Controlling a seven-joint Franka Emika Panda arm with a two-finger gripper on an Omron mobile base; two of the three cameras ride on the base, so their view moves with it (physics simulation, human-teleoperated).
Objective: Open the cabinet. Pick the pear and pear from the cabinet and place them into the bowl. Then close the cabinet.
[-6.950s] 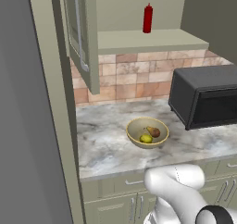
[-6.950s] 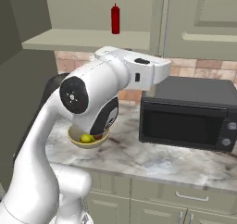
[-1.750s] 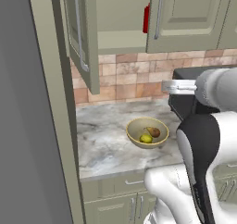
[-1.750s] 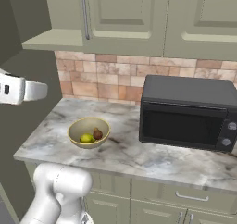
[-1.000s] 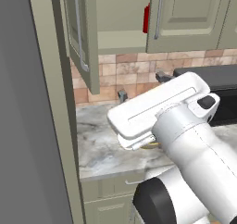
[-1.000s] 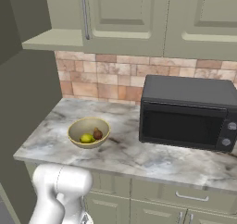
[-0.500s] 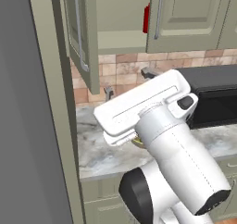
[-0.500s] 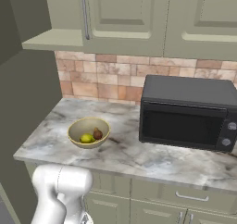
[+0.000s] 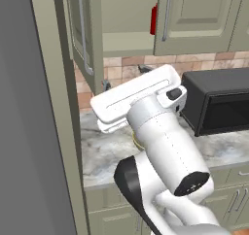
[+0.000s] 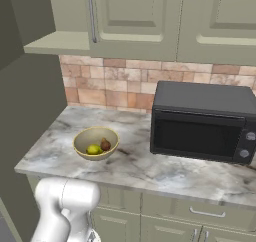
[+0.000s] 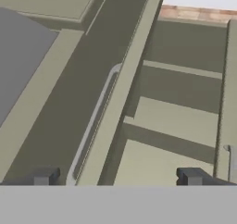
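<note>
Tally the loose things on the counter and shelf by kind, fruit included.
Bowl: 1
Yellow-green fruit in the bowl: 1
Brown fruit in the bowl: 1
Microwave: 1
Red bottle in the cabinet: 1
Total: 5

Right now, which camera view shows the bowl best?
The right base view: the bowl sits unblocked on the counter with fruit inside. In the left base view the arm covers it except a sliver of rim.
</note>
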